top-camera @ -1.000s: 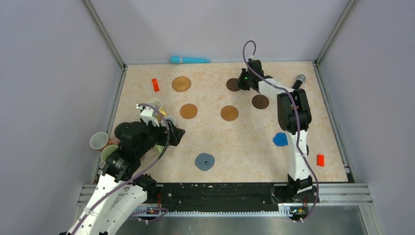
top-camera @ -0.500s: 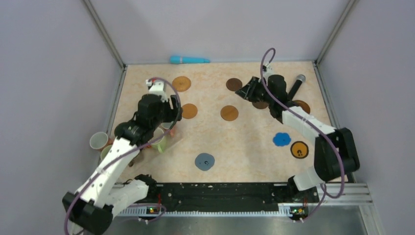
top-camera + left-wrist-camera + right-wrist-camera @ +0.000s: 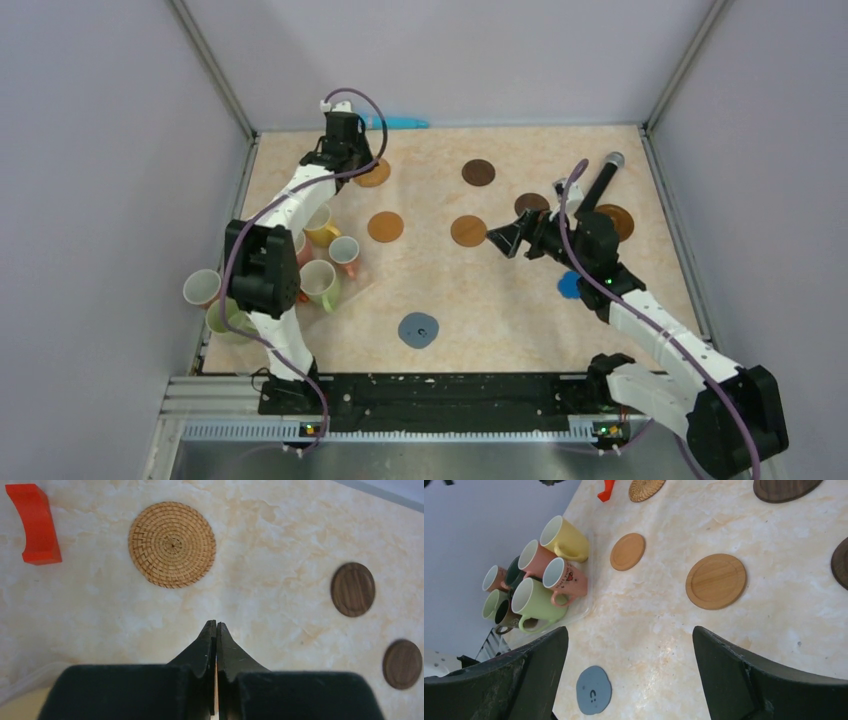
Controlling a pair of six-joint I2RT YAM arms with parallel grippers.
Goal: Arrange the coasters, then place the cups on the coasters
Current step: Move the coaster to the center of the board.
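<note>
Your coasters lie spread across the table, but the cups sit bunched at its left edge, none placed yet. Your left gripper is closed on nothing; your right gripper gapes wide, empty.

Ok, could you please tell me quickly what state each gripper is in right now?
Left gripper: closed, with nothing seen between its jaws.
Right gripper: open wide, holding nothing.

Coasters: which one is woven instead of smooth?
The woven wicker coaster beside the red block, at the far back left; the rest look smooth.
</note>
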